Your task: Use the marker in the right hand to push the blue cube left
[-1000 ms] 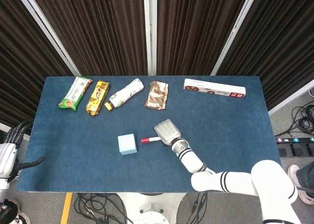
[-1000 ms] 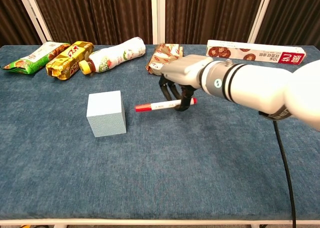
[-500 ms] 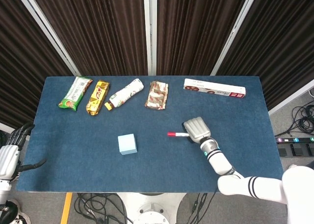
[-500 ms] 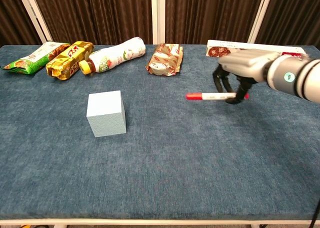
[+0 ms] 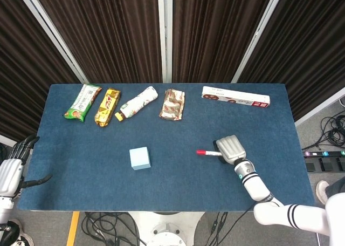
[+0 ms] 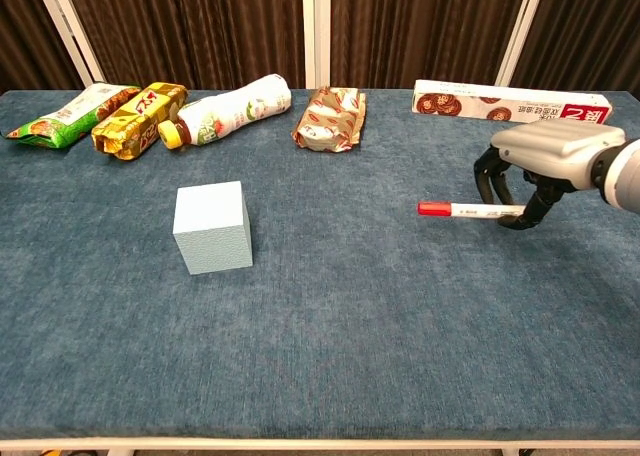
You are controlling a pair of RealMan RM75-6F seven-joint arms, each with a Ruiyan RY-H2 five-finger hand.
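Note:
The pale blue cube (image 5: 140,158) (image 6: 212,226) stands on the blue tabletop, left of centre. My right hand (image 5: 229,148) (image 6: 545,166) hovers far to the cube's right and grips a white marker with a red cap (image 5: 209,152) (image 6: 462,210). The marker lies level, red tip pointing left toward the cube, with a wide gap between them. My left hand (image 5: 12,170) hangs off the table's left edge, fingers spread and holding nothing; the chest view does not show it.
Along the far edge lie a green snack bag (image 5: 82,101), a gold snack bag (image 5: 108,107), a bottle on its side (image 5: 139,101), a brown packet (image 5: 172,103) and a long white box (image 5: 235,96). Cables lie on the floor at the right.
My right hand has carried the marker rightward, from just beside the cube to well right of centre. The cube has stayed put. The left hand has barely moved.

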